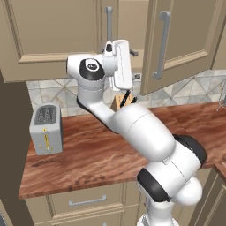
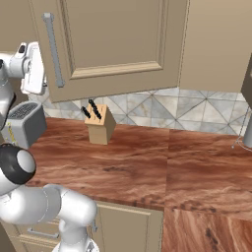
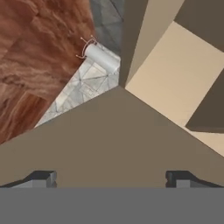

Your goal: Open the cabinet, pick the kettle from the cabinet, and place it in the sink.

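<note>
The tool (image 3: 109, 178) is spread wide with nothing between its tips, raised beside the cabinet (image 1: 185, 39), whose right door (image 2: 113, 44) stands swung open. I cannot see the kettle. On the tabletop (image 2: 162, 162) sit a toaster (image 1: 46, 129) and a knife block (image 2: 100, 124).

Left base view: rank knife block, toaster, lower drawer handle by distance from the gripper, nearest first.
From the gripper, up at the cabinet:
1. Knife block, just below it by the backsplash.
2. Toaster, far left on the counter.
3. Drawer handle, lowest, under the counter edge.
</note>
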Controlling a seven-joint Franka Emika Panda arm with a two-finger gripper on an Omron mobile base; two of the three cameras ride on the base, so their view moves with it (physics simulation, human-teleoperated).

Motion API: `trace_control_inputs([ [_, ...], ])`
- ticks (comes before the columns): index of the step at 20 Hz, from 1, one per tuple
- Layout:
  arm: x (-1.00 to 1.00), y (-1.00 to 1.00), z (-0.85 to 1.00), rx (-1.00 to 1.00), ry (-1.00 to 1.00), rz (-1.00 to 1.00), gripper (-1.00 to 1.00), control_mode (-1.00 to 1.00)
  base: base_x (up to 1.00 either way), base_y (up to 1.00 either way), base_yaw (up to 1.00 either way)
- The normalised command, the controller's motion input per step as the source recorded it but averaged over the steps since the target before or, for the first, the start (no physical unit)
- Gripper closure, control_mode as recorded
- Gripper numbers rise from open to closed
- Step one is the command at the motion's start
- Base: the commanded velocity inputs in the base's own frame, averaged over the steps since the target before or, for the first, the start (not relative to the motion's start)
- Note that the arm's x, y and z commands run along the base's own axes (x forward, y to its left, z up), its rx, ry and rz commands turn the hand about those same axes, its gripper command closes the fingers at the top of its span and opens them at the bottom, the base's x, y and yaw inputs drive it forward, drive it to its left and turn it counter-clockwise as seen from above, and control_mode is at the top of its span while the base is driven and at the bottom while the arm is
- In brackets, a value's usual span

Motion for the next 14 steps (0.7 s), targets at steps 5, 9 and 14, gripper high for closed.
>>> trace_control_inputs([
  [5,-0.25,-0.2,0.0,-0.01,0.02,-0.09,-1.0,-1.0,0.0,0.0,0.0],
  [9,-0.52,-0.24,0.03,0.0,0.0,-0.08,-1.0,-1.0,0.0,0.0,0.0],
  [14,-0.62,-0.34,0.04,0.0,0.0,-0.08,-1.0,-1.0,0.0,0.0,0.0],
])
